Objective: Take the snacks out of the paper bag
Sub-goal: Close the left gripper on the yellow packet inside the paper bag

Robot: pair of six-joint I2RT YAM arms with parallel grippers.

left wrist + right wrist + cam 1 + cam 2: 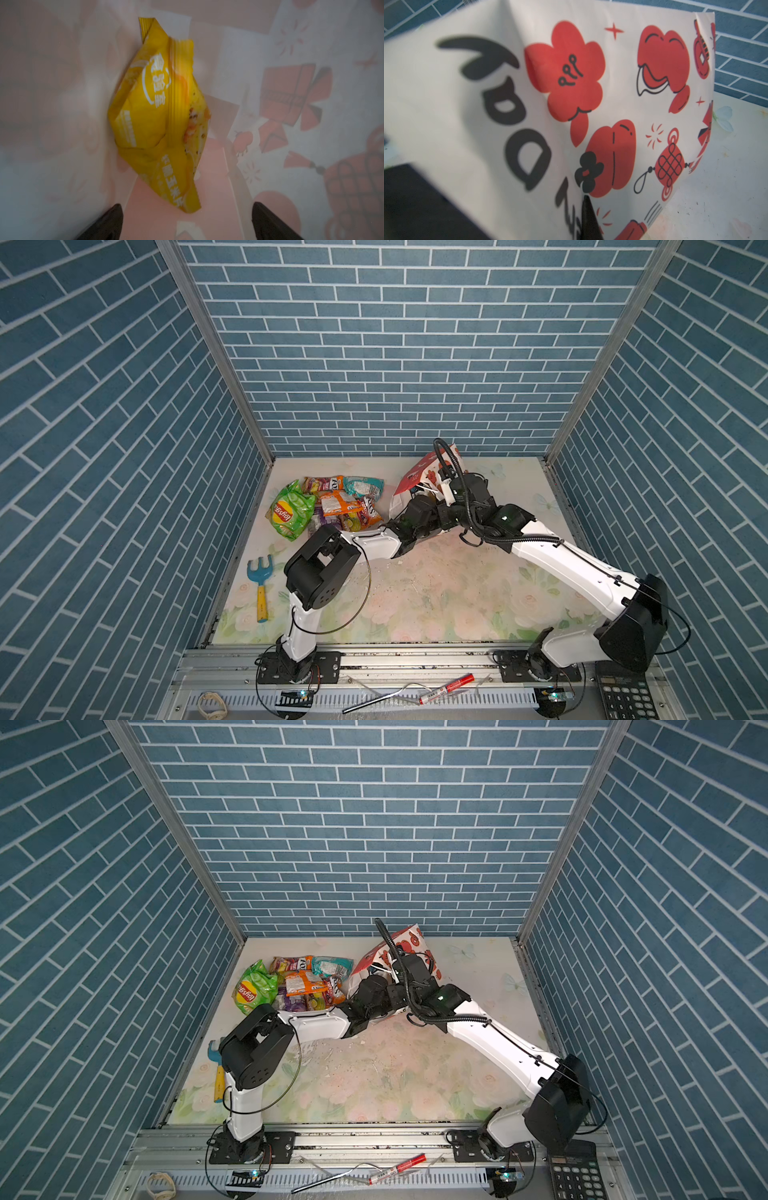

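The paper bag (419,472) (409,940) lies tipped over at the back of the table, its mouth facing my left arm. My left gripper (187,205) is inside it and open, with nothing between its fingers. Just ahead of the fingertips a yellow snack bag (158,116) leans against the bag's white inner wall (291,104). My right gripper (584,199) is shut on the paper bag's printed wall (591,83), one finger showing outside. The other snacks (332,506) (307,986) lie heaped to the left, the green Lay's bag (291,514) among them.
A blue toy rake with a yellow handle (262,585) lies by the left wall. A calculator (623,693), a red marker (446,689) and a metal rod lie on the front rail. Tiled walls enclose the table on three sides.
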